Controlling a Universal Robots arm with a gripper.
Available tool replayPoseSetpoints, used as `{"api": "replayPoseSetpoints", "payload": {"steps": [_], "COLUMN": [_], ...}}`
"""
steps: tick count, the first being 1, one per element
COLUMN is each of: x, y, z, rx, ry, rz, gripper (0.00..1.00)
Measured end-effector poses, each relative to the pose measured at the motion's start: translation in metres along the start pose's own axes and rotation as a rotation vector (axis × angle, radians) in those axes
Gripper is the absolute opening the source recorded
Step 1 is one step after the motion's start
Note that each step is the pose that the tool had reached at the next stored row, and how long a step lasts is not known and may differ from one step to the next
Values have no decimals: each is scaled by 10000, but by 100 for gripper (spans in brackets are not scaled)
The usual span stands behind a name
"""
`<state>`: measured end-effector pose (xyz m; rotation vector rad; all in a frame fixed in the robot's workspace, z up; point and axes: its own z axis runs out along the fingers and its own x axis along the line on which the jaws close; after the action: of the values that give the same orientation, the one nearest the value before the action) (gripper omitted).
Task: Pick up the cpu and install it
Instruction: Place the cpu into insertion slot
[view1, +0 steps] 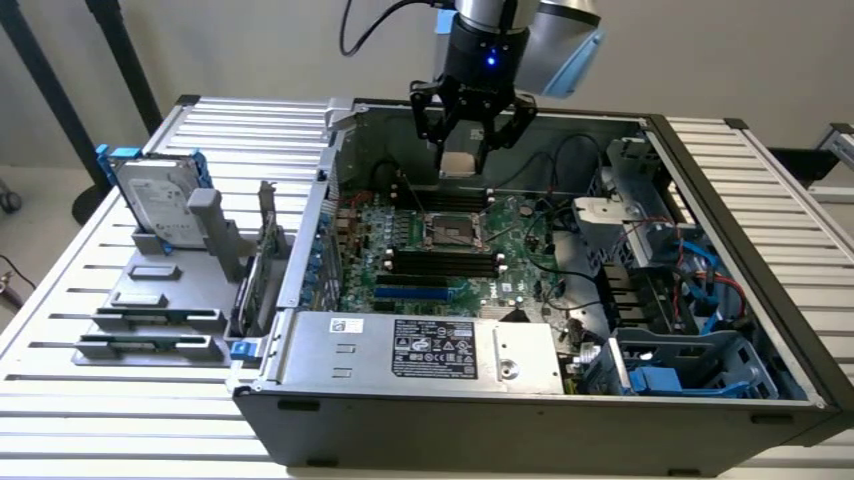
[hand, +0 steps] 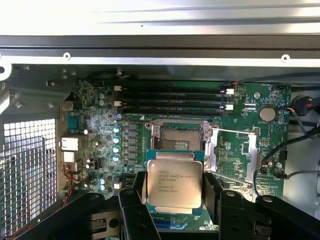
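The cpu (hand: 174, 181) is a flat silver square chip with printed lettering and a green rim. My gripper (hand: 174, 192) is shut on it, one black finger on each side. In the exterior view the gripper (view1: 463, 150) hangs above the rear of the open computer case, with the cpu (view1: 459, 164) as a pale block between its fingers. The open cpu socket (hand: 176, 138) sits on the green motherboard just beyond the chip in the wrist view. Seen from outside, the socket (view1: 450, 232) lies below and in front of the gripper.
The silver labelled power supply box (view1: 420, 351) fills the case's front. A hard drive with blue rails (view1: 158, 205) stands in a grey holder on the exterior view's left. Drive cages and blue cables (view1: 681, 300) crowd the right side. Memory slots (hand: 172, 100) lie beyond the socket.
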<state>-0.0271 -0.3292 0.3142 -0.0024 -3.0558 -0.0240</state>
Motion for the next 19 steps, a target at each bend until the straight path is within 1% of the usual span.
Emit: {"api": "replayPoseSetpoints", "payload": {"steps": [7,8,19], "x": [0,0,-6], "y": [0,-1,-2], "z": [0,2,69], "rx": [-1,-6,-175], "ry": [0,-1,-32], "rz": [6,72,2047], "gripper": [55,55,55]}}
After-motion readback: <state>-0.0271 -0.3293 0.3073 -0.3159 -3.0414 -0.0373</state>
